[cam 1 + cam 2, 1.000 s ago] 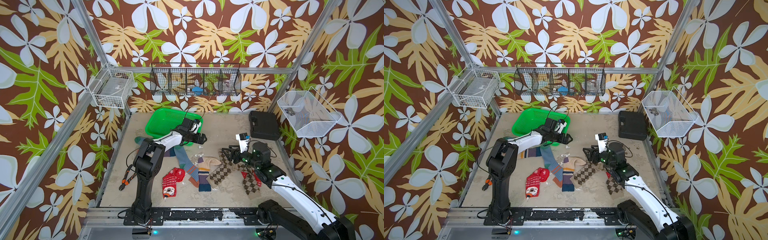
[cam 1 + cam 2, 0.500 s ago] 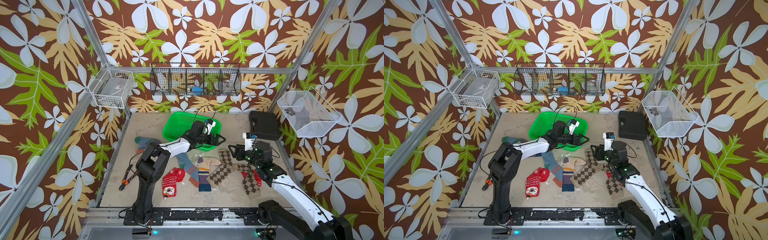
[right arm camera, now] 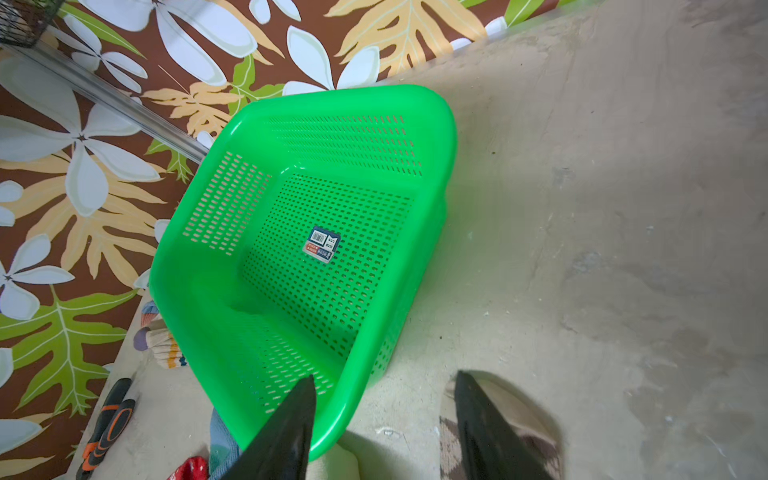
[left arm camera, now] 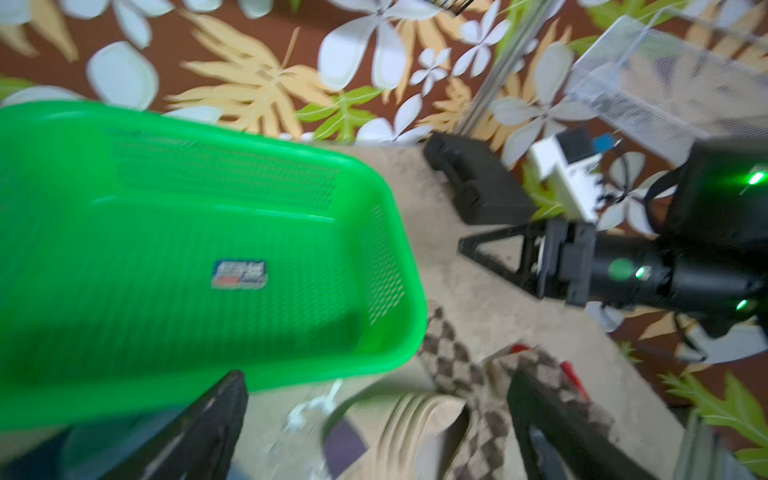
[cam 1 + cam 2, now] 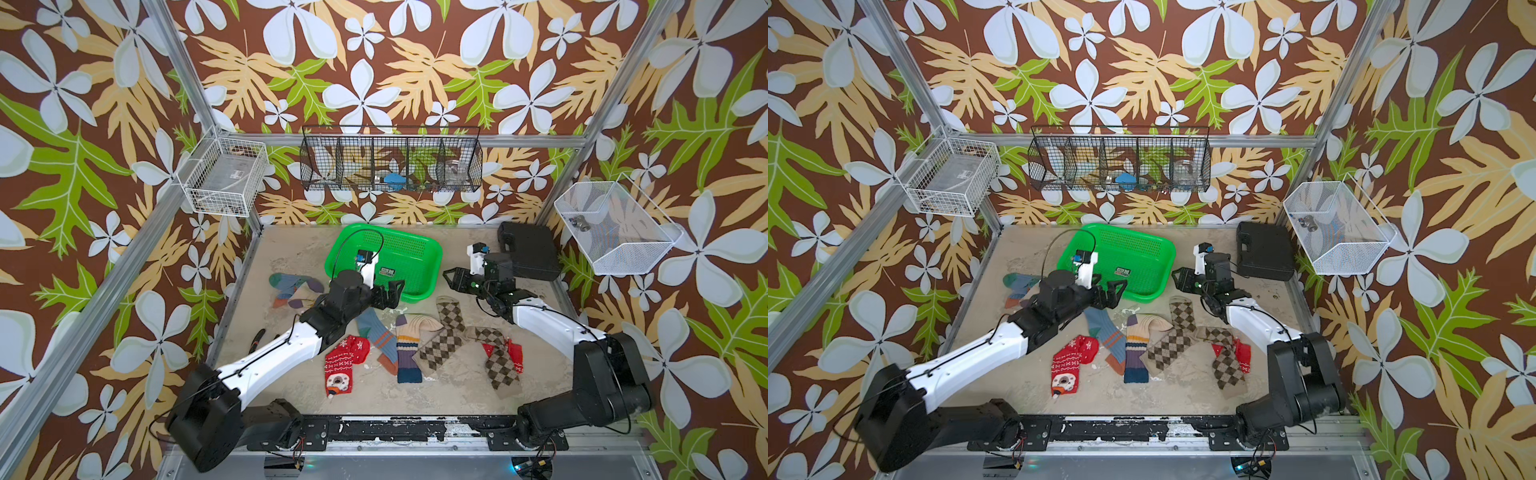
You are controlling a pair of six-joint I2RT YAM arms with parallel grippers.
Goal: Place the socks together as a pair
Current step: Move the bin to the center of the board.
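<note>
1. Left gripper (image 5: 397,294): jaws wide, empty, at green basket's (image 5: 436,261) near rim. Right gripper (image 5: 449,278): jaws apart, empty, just beside the basket's other end.
2. Base-side of both grippers: two argyle socks (image 5: 442,338), two red socks (image 5: 343,361), one blue-grey sock (image 5: 376,336), one cream-striped sock (image 5: 409,353). Sock pile (image 5: 291,286) outboard of left gripper, count unclear.
3. One basket sticker (image 3: 321,244): barcode, text unreadable.

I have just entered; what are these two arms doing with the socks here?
The robot is pairing socks on the table. Neither arm holds anything now: the left end effector and the right end effector hover open near the green basket, which contains no sock. Most socks lie unpaired in front, and one argyle sock overlaps a red sock.
</note>
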